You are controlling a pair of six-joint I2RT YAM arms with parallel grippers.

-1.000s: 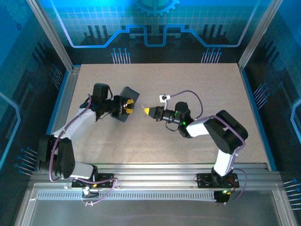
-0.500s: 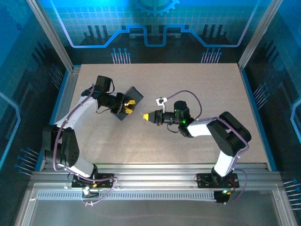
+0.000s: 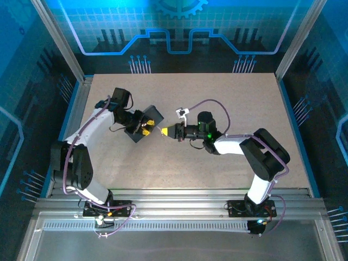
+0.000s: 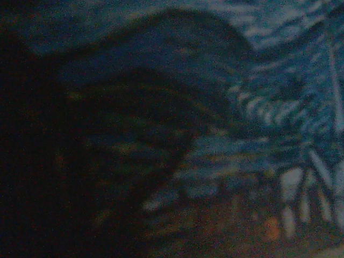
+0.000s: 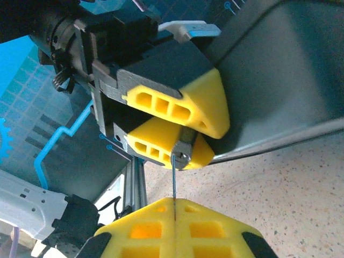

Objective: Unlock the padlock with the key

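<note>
Tabletop [image 3: 228, 98]: L pincer [image 3: 145, 129] grips padlock [image 5: 184, 142], R pincer [image 3: 163, 131] aims key [image 5: 174, 180] at it.

On the right wrist camera I note the padlock [image 5: 184, 142] as a small dull grey-brown block, pinched between the yellow fingers of the left gripper [image 5: 203, 138]. The key [image 5: 174, 180] appears edge-on as a thin pale blade. It stands upright out of the closed right gripper [image 5: 174, 204], its tip just short of the padlock's underside. It is not yet inserted.

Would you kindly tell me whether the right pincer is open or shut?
Shut: the right pincer's yellow fingers meet, clamping the thin key between them.
</note>
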